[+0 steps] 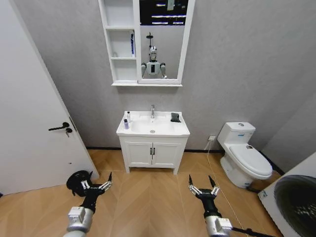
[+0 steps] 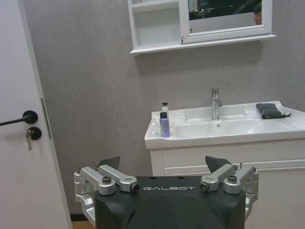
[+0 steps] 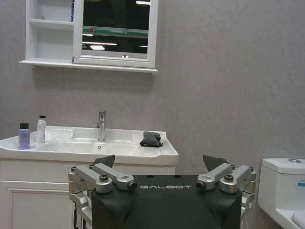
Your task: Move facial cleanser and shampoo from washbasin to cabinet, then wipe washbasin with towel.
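Both grippers were held level, pointing forward, well short of the vanity: left gripper [image 1: 98, 186] and right gripper [image 1: 203, 187], each with fingers spread wide and holding nothing. The dark housing behind each set of fingers read "GALBOT" in the wrist views.

Ahead stood the washbasin [image 1: 163, 129], a white rectangular top with an oval bowl and a chrome tap [image 1: 152, 111] at the back. Two small bottles sat on its left rim: a purple bottle [image 2: 164, 125] with a dark cap toward the front, and a white bottle [image 2: 165, 108] with a black cap just behind it. Labels were too small to read. The towel [image 3: 151, 139], a small dark grey cloth, lay crumpled on the right rear corner of the basin top.

Above, the cabinet [image 1: 122, 44] hung on the grey wall, its narrow white shelves joined to the mirror [image 1: 162, 42]. A blue upright item stood on one shelf, hard to make out. The cabinet's top was cut off.
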Available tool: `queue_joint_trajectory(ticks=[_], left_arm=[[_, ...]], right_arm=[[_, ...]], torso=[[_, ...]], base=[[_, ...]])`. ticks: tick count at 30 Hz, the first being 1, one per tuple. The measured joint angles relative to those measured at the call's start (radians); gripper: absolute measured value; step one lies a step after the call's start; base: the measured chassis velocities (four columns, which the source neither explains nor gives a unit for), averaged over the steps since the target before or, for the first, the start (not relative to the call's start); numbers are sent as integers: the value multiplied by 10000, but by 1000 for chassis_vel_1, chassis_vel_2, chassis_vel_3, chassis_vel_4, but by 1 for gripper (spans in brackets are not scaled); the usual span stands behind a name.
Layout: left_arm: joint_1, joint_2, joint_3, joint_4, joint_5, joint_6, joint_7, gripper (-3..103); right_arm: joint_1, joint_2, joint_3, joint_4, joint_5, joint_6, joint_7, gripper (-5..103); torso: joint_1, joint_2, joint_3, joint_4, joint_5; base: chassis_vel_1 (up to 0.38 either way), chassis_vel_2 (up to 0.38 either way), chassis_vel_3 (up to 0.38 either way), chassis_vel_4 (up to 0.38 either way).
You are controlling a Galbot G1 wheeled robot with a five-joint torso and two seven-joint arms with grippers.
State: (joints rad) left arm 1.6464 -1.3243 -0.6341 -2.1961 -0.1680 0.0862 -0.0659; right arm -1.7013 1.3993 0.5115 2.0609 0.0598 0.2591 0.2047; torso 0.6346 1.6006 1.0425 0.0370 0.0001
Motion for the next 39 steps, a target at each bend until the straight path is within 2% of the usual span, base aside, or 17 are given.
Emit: queue_joint_trajectory(ticks=[5,6,10,18,29,39], left_arm=[[81,-364,58,246,278,-174,-15,98],[153,-525,74,308,363,-184,-16,98],[208,-555,165,368,527,-269,-9,98],[81,-843,237,465,728,-443,11,98],[428,-797,339,451,926,-589,40,98],[207,-870,507,774,951,-675,71,98]], right_arm=[[-16,-160,-22,-193,-81,384,-35,100],[-28,-199,13,-264,-81,661,-32,100],[-187,-161,146,-466,-188,1036,-46,100],[-418,-107,25,-438,-408,1126,-170,100],[-553,47,-198,-487,-452,1083,-135,100],[-514,68,-220,-449,-436,1148,-181,100]], torso=[[0,0,0,1,-2],[0,0,0,2,-1],[0,0,0,0,0],[0,0,0,-1,-1],[-3,1,-1,-2,-1],[-1,1,-1,-3,-3]], base=[[0,0,0,0],[0,0,0,0],[0,0,0,0],[0,0,0,0],[0,0,0,0],[-145,153,150,-143]])
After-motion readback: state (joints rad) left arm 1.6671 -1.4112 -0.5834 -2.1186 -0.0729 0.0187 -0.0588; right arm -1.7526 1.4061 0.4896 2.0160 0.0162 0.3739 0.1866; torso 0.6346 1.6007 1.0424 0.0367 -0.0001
